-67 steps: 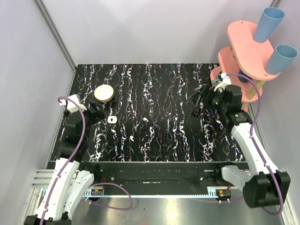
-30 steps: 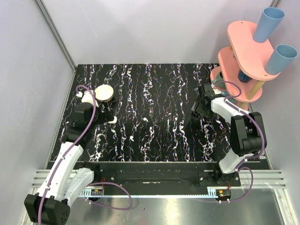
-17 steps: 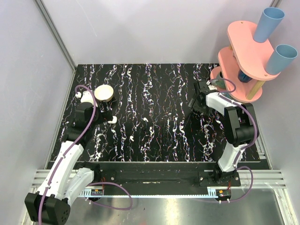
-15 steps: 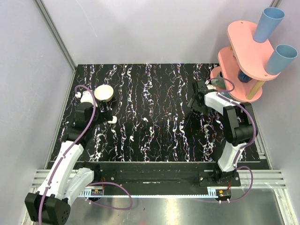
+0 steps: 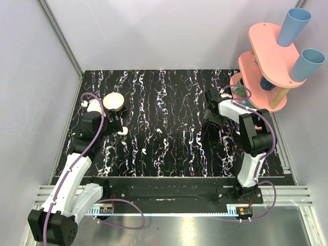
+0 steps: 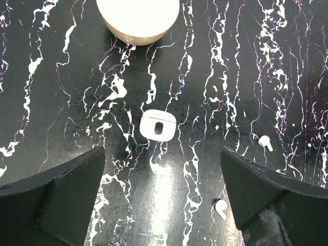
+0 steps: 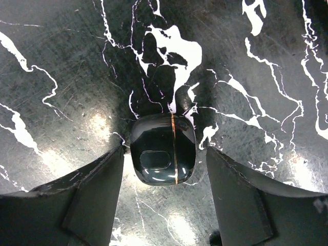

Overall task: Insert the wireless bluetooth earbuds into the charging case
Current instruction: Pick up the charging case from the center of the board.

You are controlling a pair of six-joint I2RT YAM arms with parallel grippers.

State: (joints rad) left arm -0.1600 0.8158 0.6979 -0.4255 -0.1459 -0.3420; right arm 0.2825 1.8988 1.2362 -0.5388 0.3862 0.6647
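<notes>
Leftmost, the left jaws hang spread wide and empty above the worktop [image 5: 179,92]. The cream bowl [image 6: 137,18] sits just beyond the small white charging case. Both earbuds [image 6: 265,142] lie loose to the case's right, apart from each other and well outside the case. Further right, the right jaws straddle a black pod [image 7: 163,155] with a slim gap on each side, pinching nothing. An off-centre squeeze could squirt that glossy pod away, and a low finger could flick the tiny earbuds.

No legible text, labels, brands or numbers visible.
</notes>
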